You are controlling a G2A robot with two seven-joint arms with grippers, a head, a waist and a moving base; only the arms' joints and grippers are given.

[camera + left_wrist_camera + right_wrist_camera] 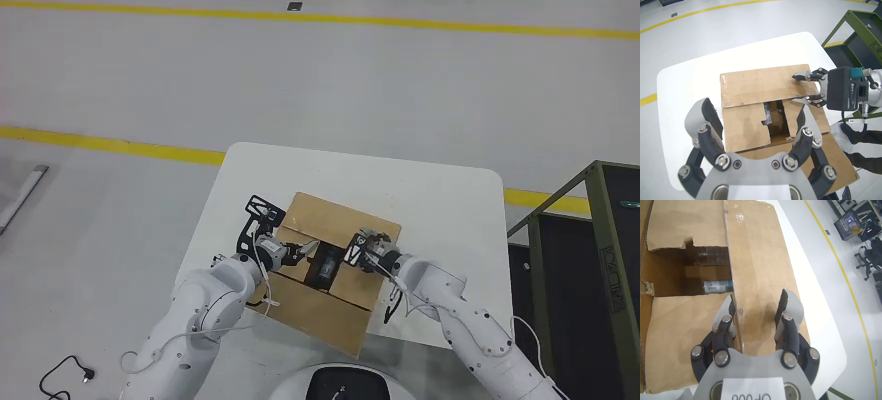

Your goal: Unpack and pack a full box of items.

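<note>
**Cardboard box on a white surface, with both arms at its top.** The cardboard box stands in the middle of the surface, directly in front of the robot.

- **Far long flap**: folded down over the top.
- **Near long flap**: folded outward toward the robot and reaching past the surface's edge.
- **Two short flaps:** these lie inward with a gap between them. The torn short flap, on the left arm's side, has a ragged edge. The other short flap is on the right arm's side.
- **Contents:** through the gap, a small tube with a barcode label lies inside the box, partly under the far long flap. A clear plastic item lies deeper in shadow, and its kind cannot be told.
- **Left gripper**: over the box on the left arm's side, directed toward the gap. Its fingers are spread wide and hold nothing.
- **Right gripper**: at the end of the far long flap nearest the right arm. Its fingers are apart, one above the flap's face and the other just past its free edge, over the other short flap. Whether either pad touches the cardboard cannot be told.
- **Surroundings:** a green metal rack stands on the floor beside the surface, on the right arm's side. Yellow lines cross the floor beyond it.
</note>
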